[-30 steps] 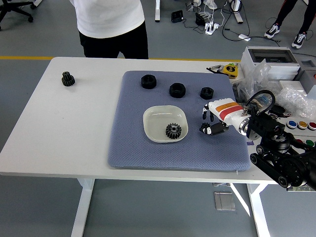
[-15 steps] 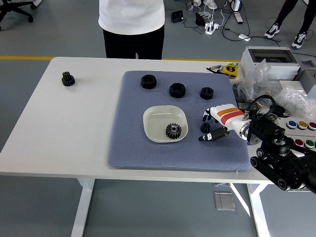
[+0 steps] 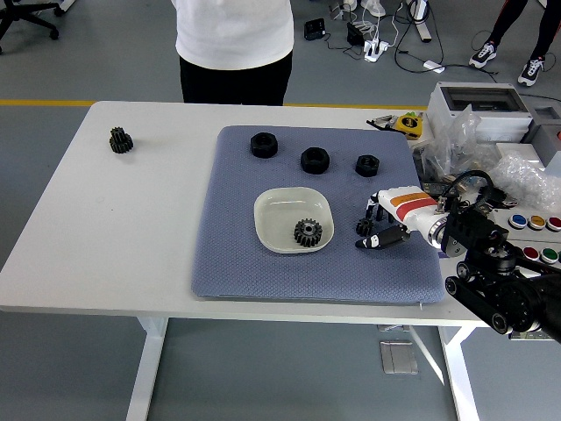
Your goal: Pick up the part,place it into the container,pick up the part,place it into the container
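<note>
A white bowl [image 3: 266, 209] sits mid-mat on the blue-grey mat [image 3: 263, 272] with a black gear [image 3: 308, 231] inside it. Just right of the bowl a small black part [image 3: 363, 227] lies on the mat. My right hand [image 3: 371, 230], white with orange and red stripes, reaches in from the right; its fingers hang over the part and the thumb stretches out just in front of it, not closed on it. Three black nuts [image 3: 315, 160] stand in a row along the mat's far side. My left arm is out of sight.
Another black gear [image 3: 121, 139] stands on the bare table at the far left. A person in a white shirt [image 3: 235, 39] stands at the far edge. Boxes, plastic bags and coloured buttons [image 3: 535, 224] crowd the right end, by a yellow tape measure [image 3: 405, 124].
My right hand has come down slightly and closed a little more by the small part, which stayed in place. The person stepped to the right behind the table.
</note>
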